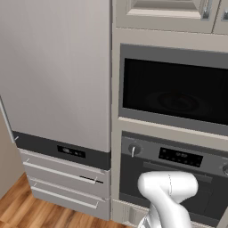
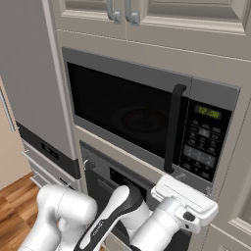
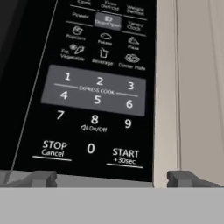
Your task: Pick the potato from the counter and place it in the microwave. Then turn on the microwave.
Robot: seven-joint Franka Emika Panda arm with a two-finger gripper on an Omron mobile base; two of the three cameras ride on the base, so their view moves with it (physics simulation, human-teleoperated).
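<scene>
The microwave [image 1: 178,93] [image 2: 127,112] is built into the beige cabinet wall, and its black glass door is shut. The round plate [image 2: 139,120] shows faintly through the glass. A vertical black handle [image 2: 171,127] runs beside the keypad [image 2: 203,142]. My gripper [image 2: 192,185] is open just below and in front of the keypad's lower edge. In the hand view the keypad [image 3: 96,92] is very close, with the START button [image 3: 125,154] just above my open gripper [image 3: 113,178]. Nothing is between the fingers. The potato is hidden and the counter is out of view.
An oven [image 1: 180,156] with a knob [image 2: 88,164] and a digital display sits directly under the microwave, behind my arm. A tall grey appliance [image 1: 53,75] with drawers [image 1: 62,178] stands to the left. Cabinet doors [image 2: 122,10] hang above. A beige frame [image 3: 192,87] borders the keypad.
</scene>
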